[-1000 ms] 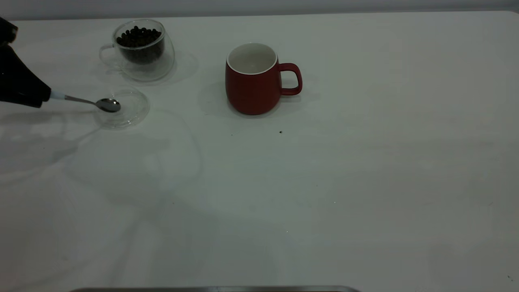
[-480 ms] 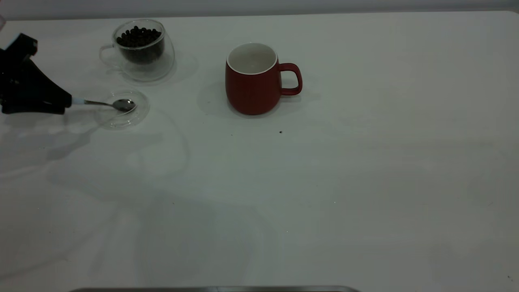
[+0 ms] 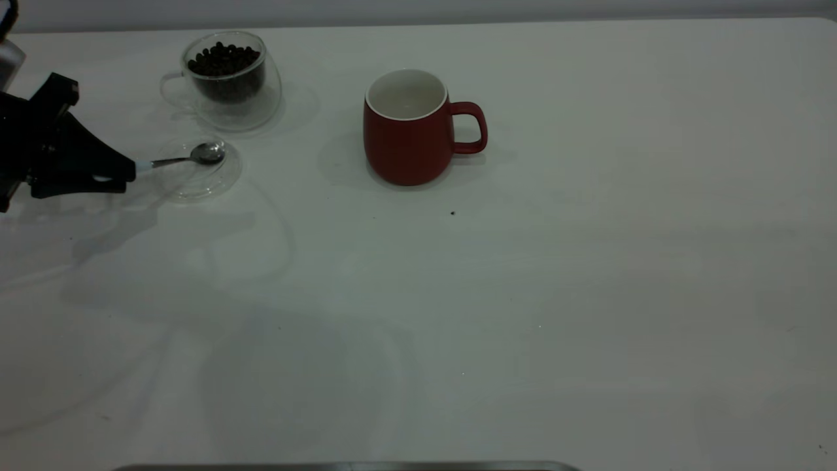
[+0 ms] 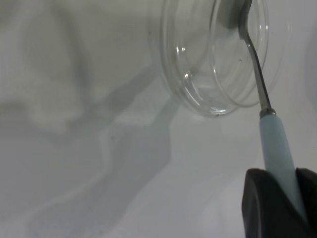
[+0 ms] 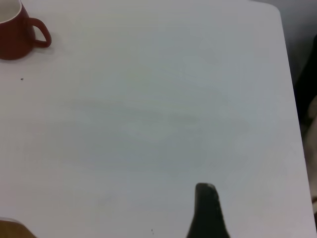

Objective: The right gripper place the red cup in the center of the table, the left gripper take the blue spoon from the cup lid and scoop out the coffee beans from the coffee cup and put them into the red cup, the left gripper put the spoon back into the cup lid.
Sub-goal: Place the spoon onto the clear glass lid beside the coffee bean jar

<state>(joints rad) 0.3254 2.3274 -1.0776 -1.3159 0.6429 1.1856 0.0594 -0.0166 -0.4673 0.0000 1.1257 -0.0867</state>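
Note:
My left gripper (image 3: 129, 171) is shut on the pale-blue handle of the blue spoon (image 3: 196, 156). It holds the spoon with its metal bowl over the far side of the clear cup lid (image 3: 196, 184). The left wrist view shows the handle (image 4: 275, 139) clamped in the gripper (image 4: 278, 181), with the lid (image 4: 198, 74) beyond. The glass coffee cup (image 3: 225, 98) with coffee beans (image 3: 222, 59) stands behind the lid. The red cup (image 3: 405, 144) stands upright near the table's (image 3: 523, 294) middle, handle to the right, with no beans visible inside. My right gripper (image 5: 207, 208) shows only in its wrist view, far from the red cup (image 5: 12, 37).
A tiny dark speck (image 3: 452, 212) lies in front of the red cup. A grey metal edge (image 3: 346, 466) runs along the near side. The table's edge (image 5: 292, 99) runs close beside my right gripper.
My left gripper has moved right, further into view. The spoon's bowl has shifted right and toward the far side of the lid. The cups have not moved.

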